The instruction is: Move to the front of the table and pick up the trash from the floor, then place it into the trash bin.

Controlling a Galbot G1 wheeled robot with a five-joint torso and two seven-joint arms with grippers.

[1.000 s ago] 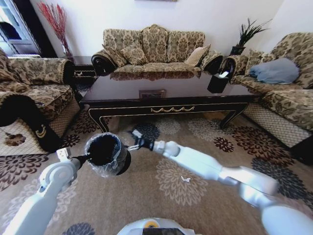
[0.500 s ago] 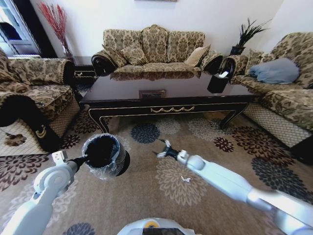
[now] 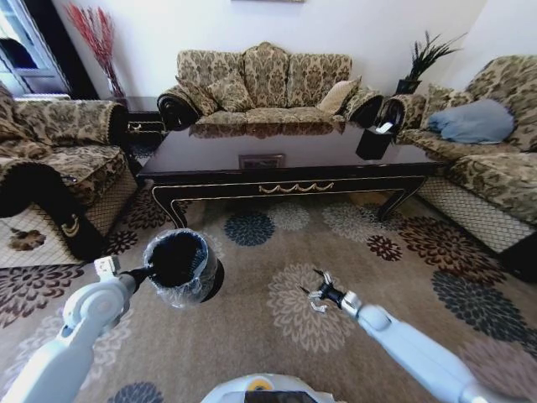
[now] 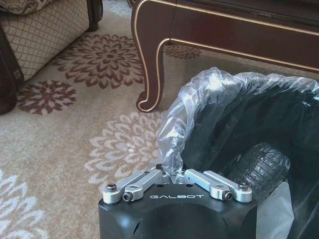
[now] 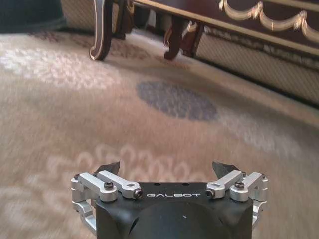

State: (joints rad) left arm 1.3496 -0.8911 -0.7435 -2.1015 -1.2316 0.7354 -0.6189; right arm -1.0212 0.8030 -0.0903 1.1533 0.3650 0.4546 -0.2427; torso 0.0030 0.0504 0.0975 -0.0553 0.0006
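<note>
Carpet (image 3: pixel 252 332): beige with brown and dark flower medallions, spread over the whole floor in front of the robot; in the right wrist view it runs on toward the table legs.
Right gripper (image 3: pixel 318 294): low over the carpet to the right of centre in the head view, on a large pale-brown medallion; fingers (image 5: pixel 108 168) spread wide apart with nothing between them; bare carpet ahead of it in the right wrist view (image 5: pixel 169 172).
Trash (image 3: pixel 317 307): one small white folded scrap lying on the carpet, just beside the right gripper's tips on the robot's side; whether they touch cannot be told.
Left gripper (image 3: pixel 144 273): stretched out on the left, clamped on the near rim of the trash bin; in the left wrist view (image 4: pixel 172 174) the links are drawn together, pinching the crinkled liner at the rim.
Trash bin (image 3: pixel 182 267): small round black bin with a clear plastic bag folded over its rim; near the table's left front leg, mouth tilted toward the camera; dark inside (image 4: pixel 259 149).
Table (image 3: pixel 285 180): long, dark and glossy, gold scroll on the front rail; curved gold-edged leg (image 4: pixel 149 59) just beyond the bin.
Sofas (image 3: pixel 264 80): patterned, one behind the table and one at each side.
</note>
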